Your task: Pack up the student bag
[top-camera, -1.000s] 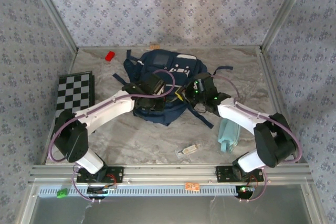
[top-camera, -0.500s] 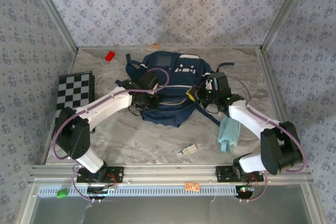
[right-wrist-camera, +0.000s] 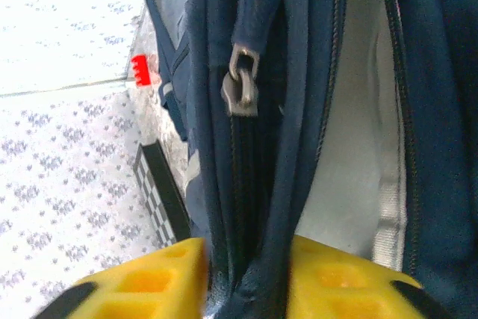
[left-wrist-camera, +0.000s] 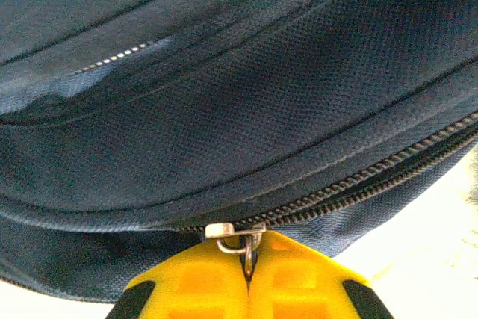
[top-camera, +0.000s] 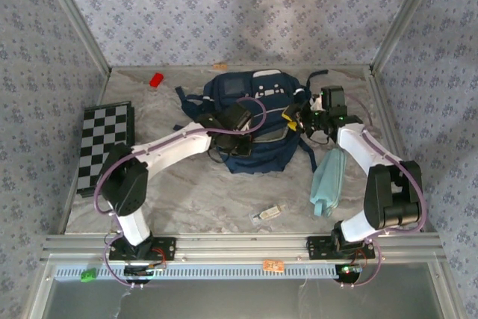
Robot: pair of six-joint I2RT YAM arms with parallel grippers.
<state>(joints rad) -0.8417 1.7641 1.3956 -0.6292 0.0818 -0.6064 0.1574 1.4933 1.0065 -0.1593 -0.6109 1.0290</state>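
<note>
The student bag (top-camera: 258, 110), navy blue with white patches, lies in the middle of the table toward the back. My left gripper (top-camera: 240, 138) is at its near left side. In the left wrist view this gripper (left-wrist-camera: 249, 261) is shut on the metal zipper pull (left-wrist-camera: 237, 235) of a long zipper. My right gripper (top-camera: 290, 116) is at the bag's right side. In the right wrist view its yellow fingers (right-wrist-camera: 142, 285) stand apart, open, with a fold of bag fabric (right-wrist-camera: 250, 259) between them. Beside that fold a compartment gapes, showing grey lining (right-wrist-camera: 358, 147).
A checkerboard (top-camera: 104, 136) lies at the left edge. A red piece (top-camera: 156, 79) sits at the back left. A teal cloth (top-camera: 327, 181) lies to the right of the bag, under the right arm. A small clear item (top-camera: 267, 214) lies near the front.
The bag and both grippers have shifted toward the back right. The right gripper's fingers have spread from shut on the bag's fabric. The left gripper stays shut.
</note>
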